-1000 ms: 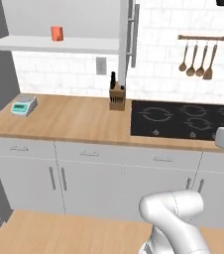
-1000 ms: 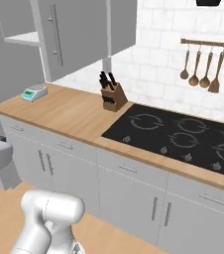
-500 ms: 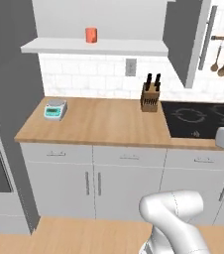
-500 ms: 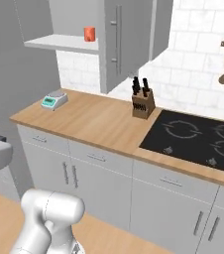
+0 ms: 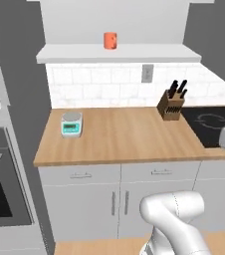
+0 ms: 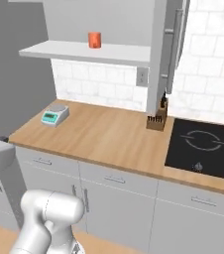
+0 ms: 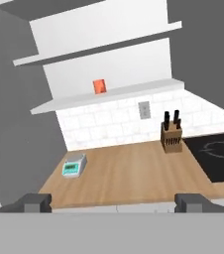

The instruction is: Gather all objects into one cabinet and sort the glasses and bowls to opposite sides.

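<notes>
One orange mug (image 5: 110, 41) is seen mid-shelf (room either side); one scale (image 5: 71, 123) and one knife block (image 5: 171, 103) near table (image 5: 119, 139) edges; gripper (image 7: 112, 202) spread wide.

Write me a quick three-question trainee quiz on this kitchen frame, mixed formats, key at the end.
1. True or false: the orange mug stands on the white shelf board of the open cabinet.
2. Multiple choice: what sits on the wooden counter nearest the oven side? A) knife block B) kitchen scale C) brown bowl
3. Fill in: the knife block stands on the counter just beside the black ____.

Key
1. True; the mug is upright on the shelf above the counter.
2. B; the kitchen scale lies at the counter's left end in the left base view, and the knife block is at the other end.
3. Cooktop.
</notes>
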